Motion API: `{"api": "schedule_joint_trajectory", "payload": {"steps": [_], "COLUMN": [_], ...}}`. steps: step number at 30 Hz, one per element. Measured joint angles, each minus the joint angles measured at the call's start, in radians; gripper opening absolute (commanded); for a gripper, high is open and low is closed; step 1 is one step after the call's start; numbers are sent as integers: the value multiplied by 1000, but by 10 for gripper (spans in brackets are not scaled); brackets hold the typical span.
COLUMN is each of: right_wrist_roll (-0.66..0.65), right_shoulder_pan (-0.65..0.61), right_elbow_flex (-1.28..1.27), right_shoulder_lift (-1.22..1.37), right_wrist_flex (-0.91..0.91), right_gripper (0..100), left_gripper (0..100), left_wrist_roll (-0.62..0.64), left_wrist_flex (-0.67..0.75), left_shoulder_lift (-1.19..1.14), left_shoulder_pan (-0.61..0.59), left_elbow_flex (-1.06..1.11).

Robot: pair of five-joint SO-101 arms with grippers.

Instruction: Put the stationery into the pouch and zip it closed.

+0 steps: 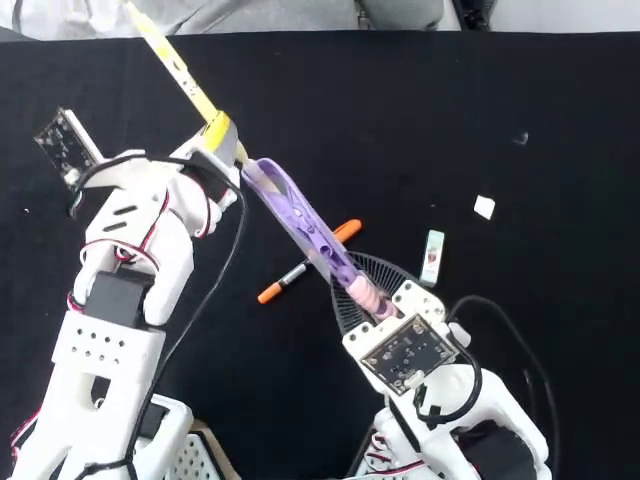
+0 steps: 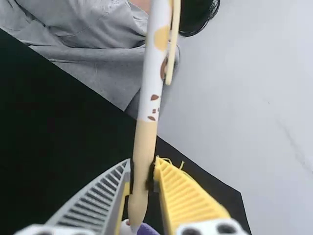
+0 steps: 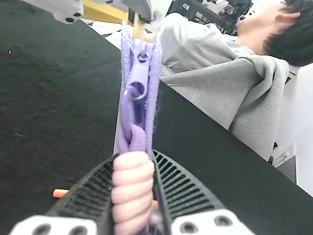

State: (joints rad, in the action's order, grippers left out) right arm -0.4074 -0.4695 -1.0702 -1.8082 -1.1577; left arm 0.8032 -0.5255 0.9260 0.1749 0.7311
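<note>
My left gripper (image 2: pixel 143 183) is clamped on a cream pen (image 2: pixel 150 105) with brown spots, above the black table (image 2: pixel 54 132).

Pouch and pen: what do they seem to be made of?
Pouch: likely see-through plastic, smooth. The zip tape shows a woven texture. Its slider looks like smooth plastic or coated metal; I cannot tell which. Pen: probably hard plastic, smooth with a slight sheen, with printed brown spots on a cream barrel.
</note>
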Motion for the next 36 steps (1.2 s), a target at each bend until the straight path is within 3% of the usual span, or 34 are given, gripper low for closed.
{"api": "schedule_joint_trajectory", "payload": {"steps": [12,20,36], "right_wrist_roll": [-2,-2,-2], "right_shoulder_pan": [0,0,0], "right_elbow_flex": [0,0,0], "right_shoulder_lift": [0,0,0], "right_wrist_flex": [0,0,0], "right_gripper": [11,11,11], "left_gripper": [30,30,30], "left_wrist_roll": [0,0,0], "left_wrist_flex": [2,104,115], "left_shoulder_lift": [8,11,15], "left_shoulder_pan": [-20,-31,118], "left_elbow_flex": [43,117,184]}}
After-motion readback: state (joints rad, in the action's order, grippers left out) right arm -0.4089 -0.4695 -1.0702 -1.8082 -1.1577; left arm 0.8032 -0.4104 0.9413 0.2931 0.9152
